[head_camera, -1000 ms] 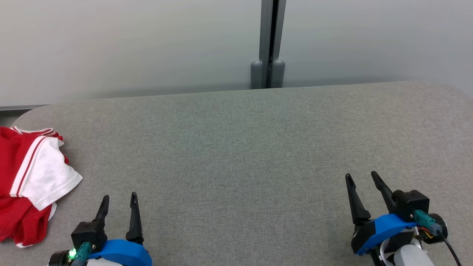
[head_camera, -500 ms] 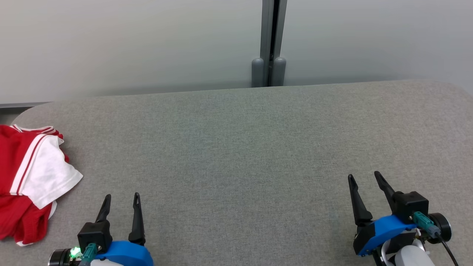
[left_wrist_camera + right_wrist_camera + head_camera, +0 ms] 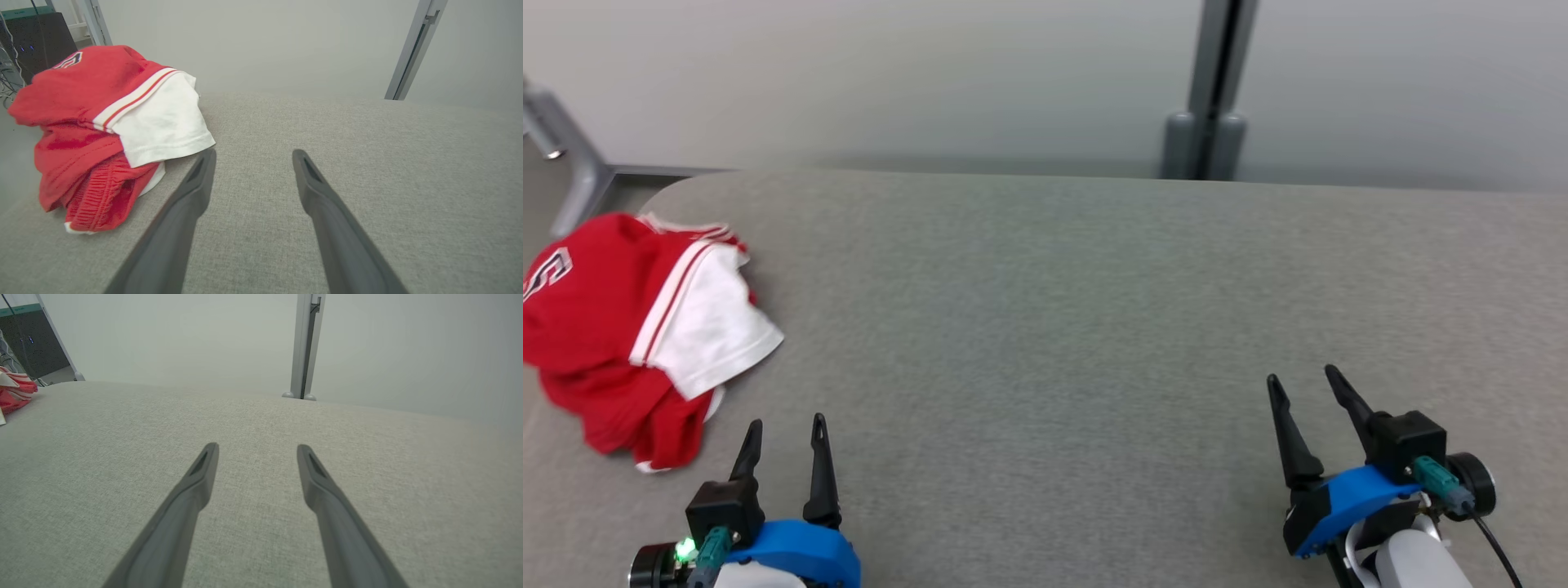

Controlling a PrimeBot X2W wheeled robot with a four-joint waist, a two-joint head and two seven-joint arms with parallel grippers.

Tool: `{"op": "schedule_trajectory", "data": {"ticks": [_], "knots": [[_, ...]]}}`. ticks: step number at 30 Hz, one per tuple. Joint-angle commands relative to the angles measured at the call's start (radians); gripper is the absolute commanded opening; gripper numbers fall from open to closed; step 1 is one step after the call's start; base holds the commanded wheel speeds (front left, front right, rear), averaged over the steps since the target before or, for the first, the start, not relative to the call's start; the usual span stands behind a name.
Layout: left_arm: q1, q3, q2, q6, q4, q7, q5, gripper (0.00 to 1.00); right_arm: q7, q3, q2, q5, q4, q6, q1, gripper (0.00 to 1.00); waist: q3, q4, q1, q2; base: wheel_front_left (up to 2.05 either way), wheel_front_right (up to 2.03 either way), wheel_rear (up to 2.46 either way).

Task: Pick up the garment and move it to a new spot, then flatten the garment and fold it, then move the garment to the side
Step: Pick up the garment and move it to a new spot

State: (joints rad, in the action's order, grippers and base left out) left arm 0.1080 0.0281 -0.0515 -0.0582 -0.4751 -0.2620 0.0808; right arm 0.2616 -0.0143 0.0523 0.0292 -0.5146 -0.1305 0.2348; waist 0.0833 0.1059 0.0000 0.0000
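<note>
A crumpled red and white garment point(image 3: 637, 327) lies in a heap at the left end of the grey table point(image 3: 1054, 310). In the left wrist view the garment point(image 3: 106, 118) sits just left of and beyond the fingertips. My left gripper point(image 3: 786, 425) stands open near the front edge, a short way right of and in front of the heap, with nothing between its fingers. My right gripper point(image 3: 1300, 379) is open and empty at the lower right, far from the cloth. A strip of the garment point(image 3: 14, 394) shows at the left edge of the right wrist view.
A grey wall runs behind the table, with a vertical post point(image 3: 1217, 90) at its back edge. A metal frame leg point(image 3: 572, 171) stands past the table's left corner. Dark equipment point(image 3: 36, 41) is behind the garment. Bare felt stretches between the two grippers.
The head camera has turned left, so the whole picture shifted right and more of the garment shows. Both grippers keep their open stance near the front edge.
</note>
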Motion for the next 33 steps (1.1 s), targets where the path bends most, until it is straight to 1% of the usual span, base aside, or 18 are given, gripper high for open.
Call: {"op": "schedule_trajectory", "data": {"ticks": [1,10,14,18,22,25,30,33], "knots": [[0.008,0.003,0.001,0.007,-0.001,-0.004,0.009,1.0,0.005,-0.011,-0.001,0.003,-0.002,0.0,0.013,1.0,0.035,0.05,0.0,0.0,0.0,0.0,0.0],[-0.032,0.024,0.001,0.037,0.003,-0.004,0.065,1.0,0.004,-0.1,0.01,0.025,-0.009,0.0,0.041,1.0,0.07,0.242,0.0,0.0,0.0,0.0,0.0],[-0.067,0.058,0.001,0.059,0.015,-0.004,0.108,1.0,0.004,-0.13,0.015,0.039,-0.007,0.0,0.051,1.0,0.074,0.303,0.0,0.0,0.0,0.0,0.0],[-0.098,0.08,0.001,0.065,0.024,-0.004,0.118,1.0,0.004,-0.154,0.019,0.048,-0.007,0.0,0.051,1.0,0.074,0.343,0.0,0.0,0.0,0.0,0.0],[-0.11,0.091,0.002,0.058,0.026,-0.004,0.119,1.0,0.004,-0.167,0.025,0.052,-0.009,0.0,0.049,1.0,0.074,0.358,0.0,0.0,0.0,0.0,0.0],[-0.088,0.095,0.001,0.046,0.022,-0.004,0.132,1.0,0.004,-0.178,0.031,0.054,-0.01,0.0,0.052,1.0,0.08,0.355,0.0,0.0,0.0,0.0,0.0],[-0.018,0.138,-0.006,0.005,-0.001,-0.004,0.108,1.0,0.004,-0.183,0.047,0.057,-0.003,0.0,0.065,1.0,0.108,0.327,0.0,0.0,0.0,0.0,0.0],[0.046,0.173,-0.034,-0.017,-0.016,-0.004,0.093,1.0,0.004,-0.192,0.06,0.055,0.008,0.0,0.077,1.0,0.139,0.301,0.0,0.0,0.0,0.0,0.0]]}}
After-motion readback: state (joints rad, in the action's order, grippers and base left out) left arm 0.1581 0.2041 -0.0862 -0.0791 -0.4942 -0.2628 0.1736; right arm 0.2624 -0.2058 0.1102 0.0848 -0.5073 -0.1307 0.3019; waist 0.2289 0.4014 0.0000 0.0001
